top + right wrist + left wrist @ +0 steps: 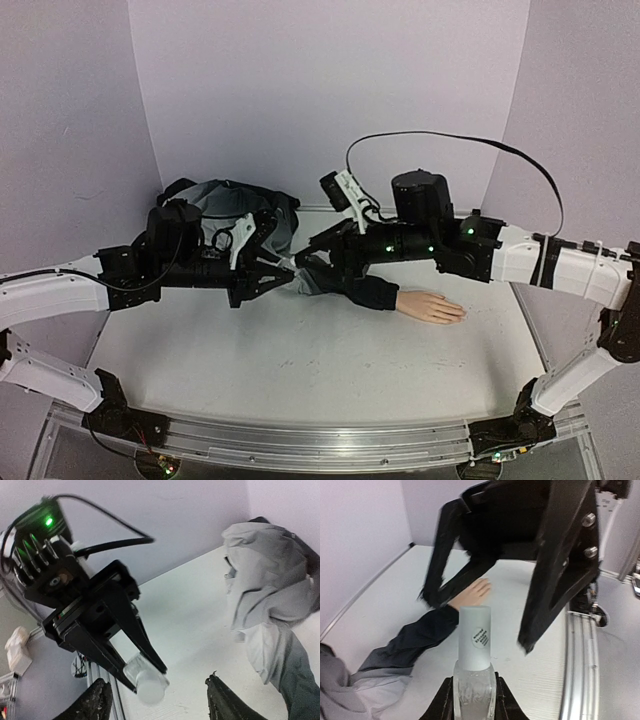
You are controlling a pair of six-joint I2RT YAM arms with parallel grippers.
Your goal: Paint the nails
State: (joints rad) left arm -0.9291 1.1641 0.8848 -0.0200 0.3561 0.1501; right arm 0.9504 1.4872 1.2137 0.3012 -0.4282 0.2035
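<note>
Left gripper [474,701] clamps a bottle [474,662], plain only in wrist views.

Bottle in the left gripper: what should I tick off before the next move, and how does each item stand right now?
1. Bottle clamped in left gripper: ok.
2. Cap on the bottle, facing the right gripper: ok.
3. Right gripper open: ok, jaws wide apart.
4. Right gripper lined up on cap: cannot tell, blurred.
5. Mannequin hand lying uncovered on table: ok.
6. Nails ready for paint: cannot tell, too small.
</note>
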